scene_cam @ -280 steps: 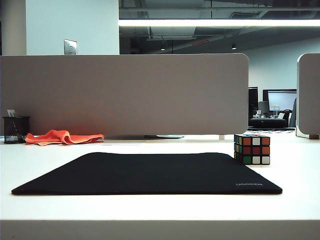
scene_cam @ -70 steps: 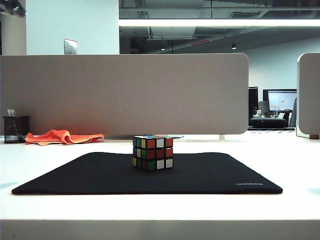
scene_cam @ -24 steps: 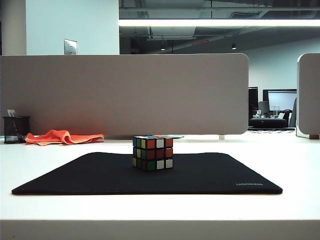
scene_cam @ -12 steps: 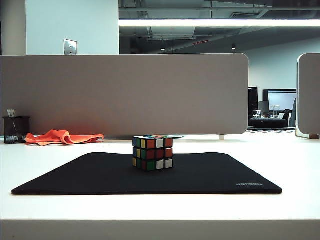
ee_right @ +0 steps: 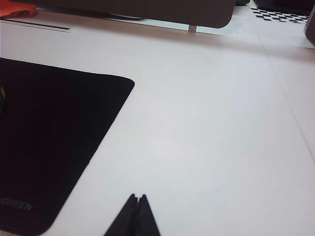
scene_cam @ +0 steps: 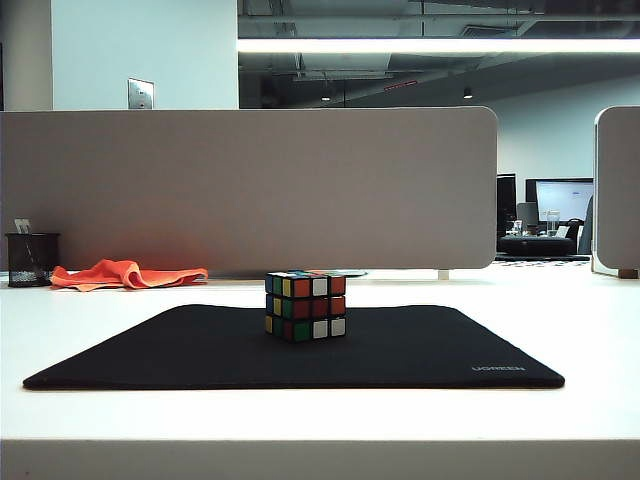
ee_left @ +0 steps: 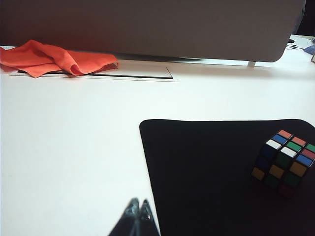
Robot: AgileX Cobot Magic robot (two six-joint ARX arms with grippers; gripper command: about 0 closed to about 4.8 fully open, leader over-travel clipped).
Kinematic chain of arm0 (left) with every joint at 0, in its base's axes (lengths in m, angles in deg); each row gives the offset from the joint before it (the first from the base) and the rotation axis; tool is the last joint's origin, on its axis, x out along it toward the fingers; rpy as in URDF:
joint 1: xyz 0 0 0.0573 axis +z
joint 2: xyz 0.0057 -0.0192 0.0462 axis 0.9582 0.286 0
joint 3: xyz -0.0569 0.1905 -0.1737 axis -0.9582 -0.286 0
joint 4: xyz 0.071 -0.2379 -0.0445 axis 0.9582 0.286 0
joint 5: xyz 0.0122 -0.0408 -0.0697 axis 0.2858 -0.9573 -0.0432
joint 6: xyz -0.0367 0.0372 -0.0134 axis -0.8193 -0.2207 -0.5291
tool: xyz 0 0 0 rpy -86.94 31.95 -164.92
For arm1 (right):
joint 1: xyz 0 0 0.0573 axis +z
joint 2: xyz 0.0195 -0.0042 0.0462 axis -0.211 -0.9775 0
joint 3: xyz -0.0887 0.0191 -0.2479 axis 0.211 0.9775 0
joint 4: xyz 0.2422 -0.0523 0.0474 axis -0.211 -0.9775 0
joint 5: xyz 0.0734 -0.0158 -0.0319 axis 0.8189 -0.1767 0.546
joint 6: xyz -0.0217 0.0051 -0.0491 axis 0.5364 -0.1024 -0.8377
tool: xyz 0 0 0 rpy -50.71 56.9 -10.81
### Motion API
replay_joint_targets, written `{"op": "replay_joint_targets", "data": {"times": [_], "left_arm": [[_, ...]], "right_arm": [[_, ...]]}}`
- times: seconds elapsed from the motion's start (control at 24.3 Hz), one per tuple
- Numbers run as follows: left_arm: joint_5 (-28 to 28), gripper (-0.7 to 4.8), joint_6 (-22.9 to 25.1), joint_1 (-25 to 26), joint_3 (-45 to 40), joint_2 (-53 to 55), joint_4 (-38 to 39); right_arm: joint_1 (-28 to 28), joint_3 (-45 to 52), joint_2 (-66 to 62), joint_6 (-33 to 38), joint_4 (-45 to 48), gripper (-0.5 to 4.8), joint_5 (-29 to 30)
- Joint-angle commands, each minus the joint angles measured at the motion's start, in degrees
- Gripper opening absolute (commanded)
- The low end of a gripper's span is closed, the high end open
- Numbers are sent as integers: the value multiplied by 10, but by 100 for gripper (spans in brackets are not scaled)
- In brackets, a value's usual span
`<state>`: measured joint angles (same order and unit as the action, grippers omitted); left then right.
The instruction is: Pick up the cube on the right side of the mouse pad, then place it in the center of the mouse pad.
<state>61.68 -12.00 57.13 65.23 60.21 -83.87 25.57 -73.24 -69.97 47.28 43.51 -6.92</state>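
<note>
Black mouse pad (scene_cam: 300, 350) carries the cube (scene_cam: 305, 305) at its centre on the white surface (scene_cam: 580, 320); an orange cloth (scene_cam: 125, 274) lies behind. Left hand (ee_left: 138, 216) hovers pressed together beside the pad's edge. Right hand (ee_right: 138, 209), pressed together, hangs over bare surface.

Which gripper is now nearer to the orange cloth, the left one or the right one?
Left. The left gripper, shut, hangs off the mouse pad's left edge, on the orange cloth's side. The right gripper, shut, is beyond the pad's right edge, farther away.
</note>
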Motion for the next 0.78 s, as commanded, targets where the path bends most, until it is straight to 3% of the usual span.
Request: {"op": "replay_joint_targets", "data": {"times": [0.04,0.29,0.45,0.58,0.78], "left_arm": [[1,-5,0,0,2,0,0],[3,-5,0,1,2,-77,42],[48,-5,0,2,2,-185,97],[66,-4,0,7,3,-189,102],[32,-4,0,66,2,-189,101]], "right_arm": [[0,3,2,-2,11,0,-2],[0,3,2,-2,11,0,-2],[0,3,2,-2,11,0,-2],[0,3,2,-2,10,0,-2],[0,3,1,-2,8,0,-1]]}}
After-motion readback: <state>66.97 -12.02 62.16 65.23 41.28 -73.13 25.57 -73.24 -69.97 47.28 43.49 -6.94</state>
